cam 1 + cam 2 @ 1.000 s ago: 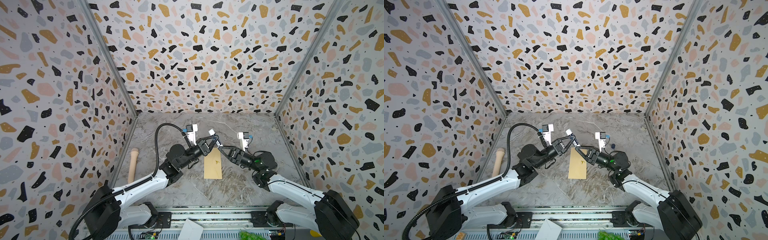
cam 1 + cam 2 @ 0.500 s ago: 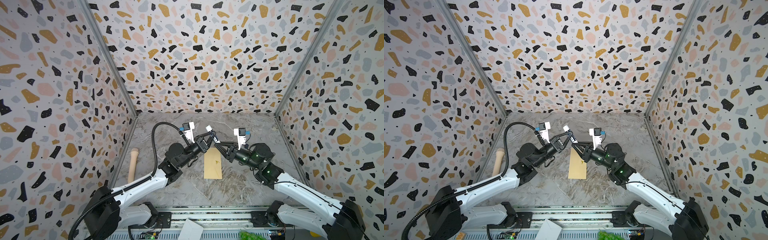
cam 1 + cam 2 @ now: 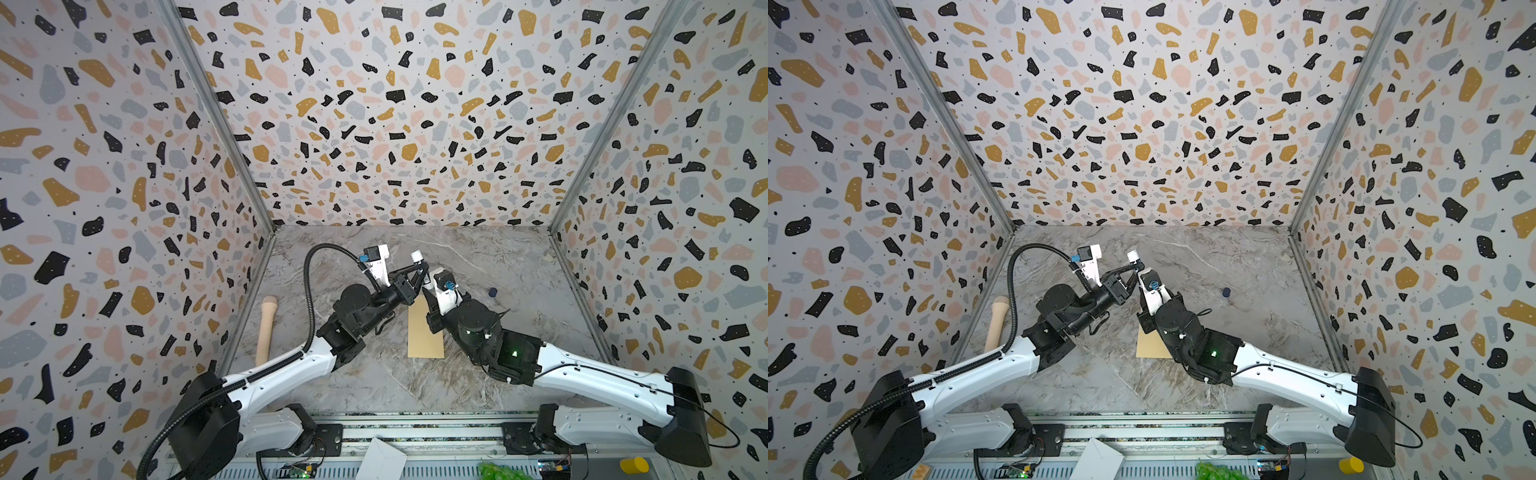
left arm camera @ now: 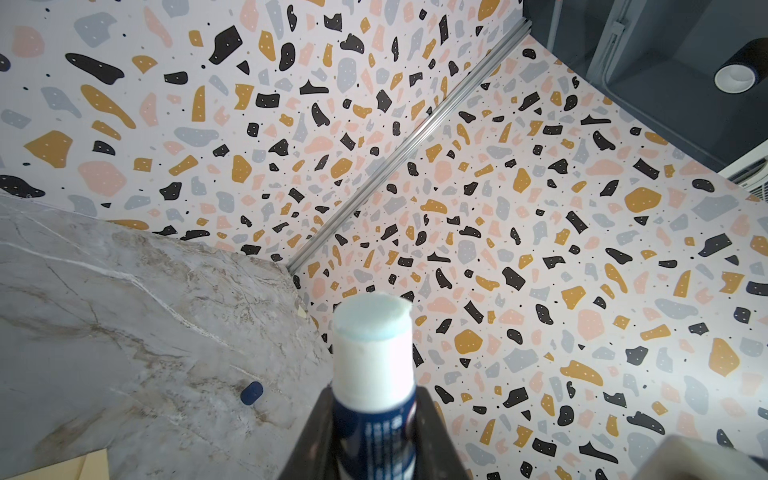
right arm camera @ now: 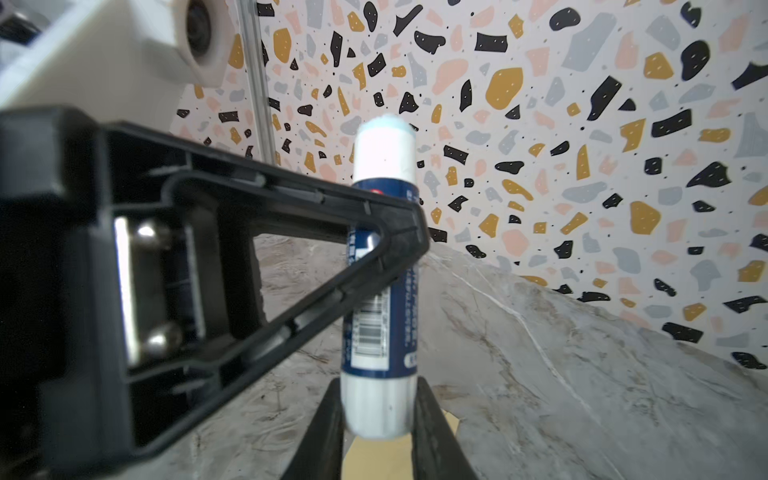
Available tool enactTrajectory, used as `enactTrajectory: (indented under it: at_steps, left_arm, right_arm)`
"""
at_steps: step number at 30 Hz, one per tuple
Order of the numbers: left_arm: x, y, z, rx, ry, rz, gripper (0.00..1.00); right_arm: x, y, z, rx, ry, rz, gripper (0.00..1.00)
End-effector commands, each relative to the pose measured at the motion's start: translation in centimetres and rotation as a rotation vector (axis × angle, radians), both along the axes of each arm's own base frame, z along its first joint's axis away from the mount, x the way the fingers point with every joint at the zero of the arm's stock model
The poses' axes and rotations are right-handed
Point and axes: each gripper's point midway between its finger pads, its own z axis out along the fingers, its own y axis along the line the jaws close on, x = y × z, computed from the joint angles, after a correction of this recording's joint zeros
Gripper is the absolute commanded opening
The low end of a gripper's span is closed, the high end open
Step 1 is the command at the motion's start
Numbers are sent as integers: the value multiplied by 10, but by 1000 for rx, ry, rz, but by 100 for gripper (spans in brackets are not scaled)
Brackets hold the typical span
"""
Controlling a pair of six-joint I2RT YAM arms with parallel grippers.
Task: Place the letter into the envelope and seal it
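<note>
An uncapped glue stick [image 5: 384, 291], with a dark blue label and a white top, is held off the table between both arms. My left gripper [image 4: 374, 411] is shut on its blue middle. My right gripper [image 5: 378, 399] is shut on its white bottom end. In both top views the stick's white tip [image 3: 417, 256] [image 3: 1133, 255] points toward the back wall. The tan envelope [image 3: 424, 336] [image 3: 1150, 347] lies flat on the marble table, under the grippers, and my right arm covers part of it. The letter is out of view.
The glue stick's dark blue cap [image 3: 492, 292] [image 4: 251, 392] lies on the table to the right. A wooden handle [image 3: 266, 328] lies along the left wall. White folded paper [image 3: 382, 459] sits on the front rail. Terrazzo walls close three sides.
My right wrist has turned over the envelope. Both grippers have stayed on the glue stick, which has shifted a little toward the back.
</note>
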Motion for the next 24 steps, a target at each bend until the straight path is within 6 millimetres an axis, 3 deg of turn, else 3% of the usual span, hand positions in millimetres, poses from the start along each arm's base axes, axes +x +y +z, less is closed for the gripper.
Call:
enactTrajectory:
  at_steps: [1,4,7,13,24]
  left_arm:
    - [-9,-16,-8,44,0,-72,0]
    - [-10,-14,2,17,-19,-72,0]
    - [-12,-15,15,-21,-42,-98,0]
    - [-21,-15,33,-99,-71,-148,0]
    - [-33,-8,47,-161,-98,-179,0]
  right_arm:
    - [-9,-3,50,100,-103,31,25]
    - [-20,-11,49,198,-59,165,50]
    - [-30,-26,43,366,33,350,62]
    - [-40,-61,40,699,173,566,67]
    - [-52,-37,47,857,323,806,64]
